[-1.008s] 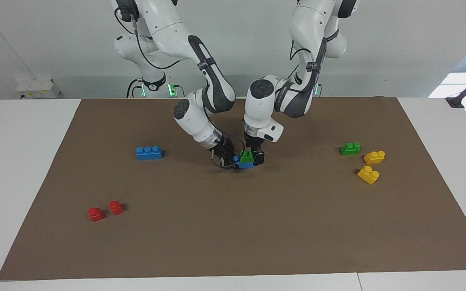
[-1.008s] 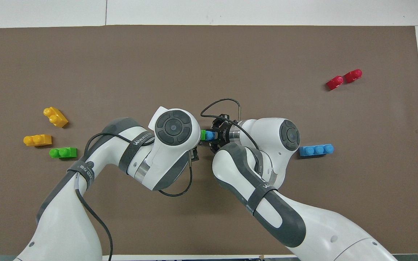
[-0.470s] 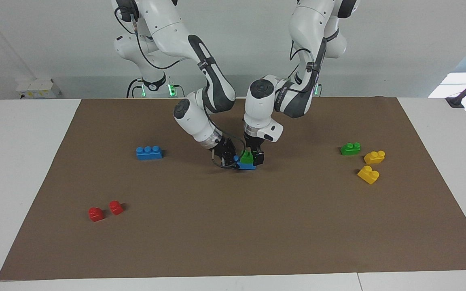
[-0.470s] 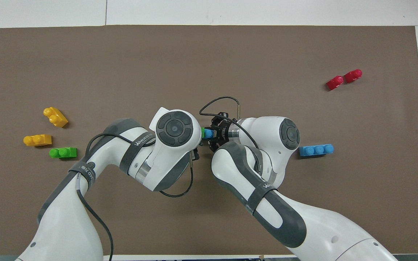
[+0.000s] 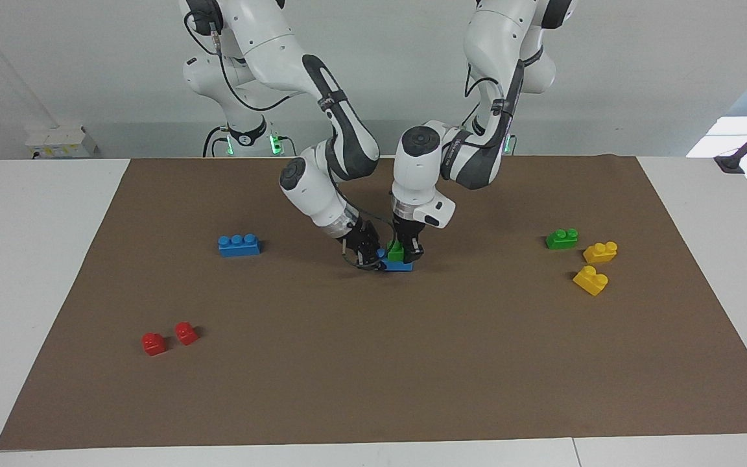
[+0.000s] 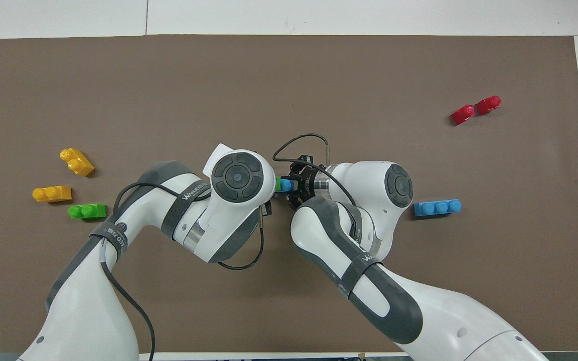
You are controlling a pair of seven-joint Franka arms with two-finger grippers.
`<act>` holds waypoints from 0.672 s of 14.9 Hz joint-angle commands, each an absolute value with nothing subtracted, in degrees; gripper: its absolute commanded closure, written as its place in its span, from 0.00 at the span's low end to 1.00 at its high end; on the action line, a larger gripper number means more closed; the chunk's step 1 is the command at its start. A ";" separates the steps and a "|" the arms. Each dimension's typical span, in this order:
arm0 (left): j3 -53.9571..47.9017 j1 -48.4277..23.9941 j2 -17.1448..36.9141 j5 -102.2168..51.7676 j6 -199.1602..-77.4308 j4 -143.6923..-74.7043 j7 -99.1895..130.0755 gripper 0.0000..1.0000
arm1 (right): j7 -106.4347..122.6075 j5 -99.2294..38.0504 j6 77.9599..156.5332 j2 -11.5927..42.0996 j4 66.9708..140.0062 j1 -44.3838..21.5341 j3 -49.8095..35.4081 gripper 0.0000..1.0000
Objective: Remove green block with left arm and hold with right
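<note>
The green block sits on top of a blue brick in the middle of the brown mat. My left gripper comes straight down on it and is closing on the green block. My right gripper, the one with the wire loop, reaches in from the side at mat height and is shut on the blue brick. In the overhead view only a sliver of the green block and the blue brick shows between the left arm's hand and the right gripper.
A second green brick and two yellow bricks lie toward the left arm's end. A second blue brick and two red bricks lie toward the right arm's end.
The left hand has stayed almost still over the green block. More of the blue brick shows under it. The right gripper has barely moved.
</note>
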State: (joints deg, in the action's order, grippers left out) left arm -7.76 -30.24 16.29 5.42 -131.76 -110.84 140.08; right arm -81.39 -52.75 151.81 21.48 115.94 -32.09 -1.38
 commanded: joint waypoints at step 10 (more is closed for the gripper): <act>-7.56 -28.22 6.95 5.19 -123.58 -111.80 138.27 1.00 | -81.21 -54.58 153.90 22.41 115.40 -32.87 -1.23 1.00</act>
State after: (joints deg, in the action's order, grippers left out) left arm -7.36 -29.76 9.34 5.36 -125.74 -110.80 139.90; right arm -81.56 -52.83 152.99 22.42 115.39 -32.59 -1.30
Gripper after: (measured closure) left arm 0.648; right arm 0.656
